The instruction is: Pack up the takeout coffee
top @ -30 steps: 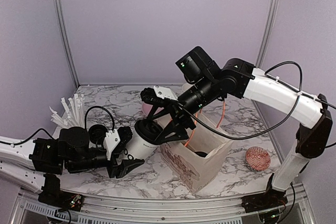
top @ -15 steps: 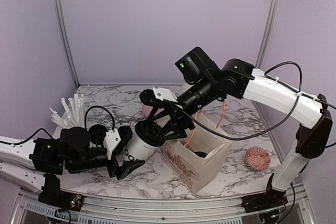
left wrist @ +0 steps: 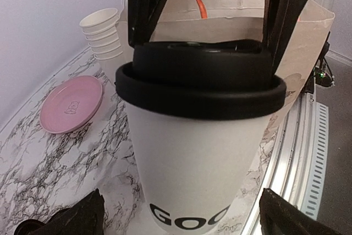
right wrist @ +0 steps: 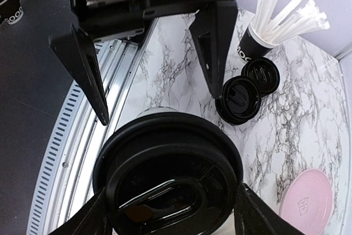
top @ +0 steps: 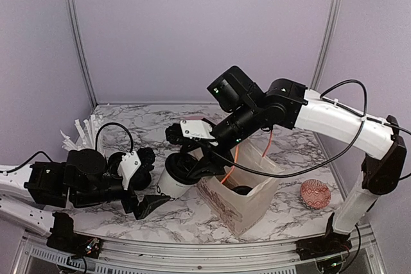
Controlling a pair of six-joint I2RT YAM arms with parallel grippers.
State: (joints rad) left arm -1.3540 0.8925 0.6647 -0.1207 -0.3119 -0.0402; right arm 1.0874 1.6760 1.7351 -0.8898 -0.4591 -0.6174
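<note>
While the takeout cup (left wrist: 190, 163) hangs tilted and lidded above the marble surface (top: 135, 126), just beside the left wall of the paper bag (top: 250, 210), it is not packed yet. Over its black lid (right wrist: 168, 174) sits the right claw (top: 187, 166), fingers (left wrist: 144, 20) straddling the rim close on both sides. They actually pinch it. Lower down, the left claw (top: 149, 181) is spread wide, tips clear of the cup wall on either side near the base, holding nothing. The bag mouth is open and a dark round shape (top: 243, 190) shows inside. It is probably the lid of a cup already packed, but too hidden to be sure. My read is roughly midway, with the right arm taking this cup as the step in hand. What is left is to carry it over the bag rim and lower it in upright. Two loose lids (right wrist: 245, 94) and the straw cup (right wrist: 250, 48) sit apart to the left and are not for packing.
</note>
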